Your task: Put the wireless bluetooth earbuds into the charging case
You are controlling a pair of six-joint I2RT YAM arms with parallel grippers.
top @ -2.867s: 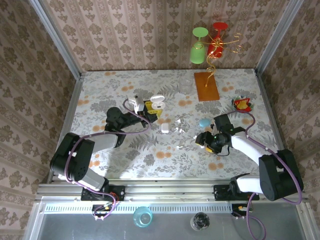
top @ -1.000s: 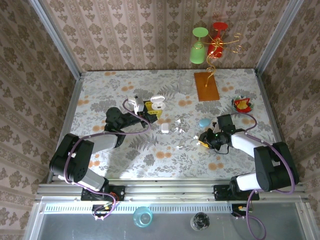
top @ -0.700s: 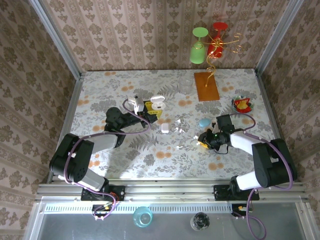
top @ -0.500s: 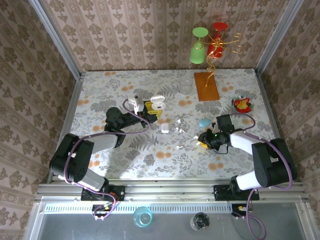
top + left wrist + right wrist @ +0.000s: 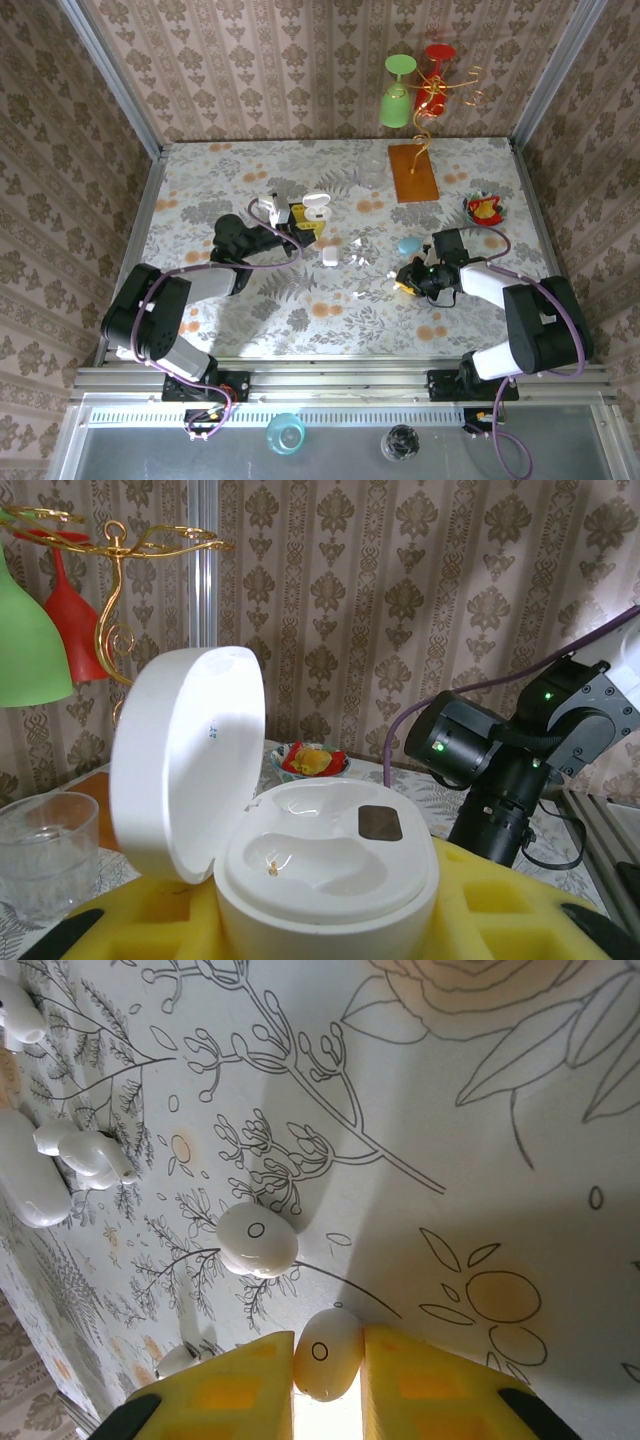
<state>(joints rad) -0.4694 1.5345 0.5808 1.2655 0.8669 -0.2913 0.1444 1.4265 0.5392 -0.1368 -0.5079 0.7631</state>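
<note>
The white charging case (image 5: 325, 865) stands open, its lid (image 5: 185, 765) tipped up to the left and both wells bare. My left gripper (image 5: 320, 930) is shut on the case's base with its yellow pads, left of the table's middle (image 5: 300, 216). My right gripper (image 5: 328, 1360) is down on the table at the right (image 5: 405, 280), pads pressed on both sides of a small white earbud (image 5: 330, 1345). A second white earbud (image 5: 257, 1240) lies just beyond it. More white pieces (image 5: 85, 1150) lie farther off.
A teal pebble case (image 5: 409, 244) sits just beyond the right gripper and a white pebble case (image 5: 330, 256) near the middle. At the back stand a clear glass (image 5: 370, 170), a brown board (image 5: 412, 172), a small bowl (image 5: 485, 208) and a gold rack (image 5: 432, 85) with glasses.
The right gripper's jaws have narrowed onto the white earbud. The right arm shifted slightly farther from its base earlier on. The left arm with the case barely moved.
</note>
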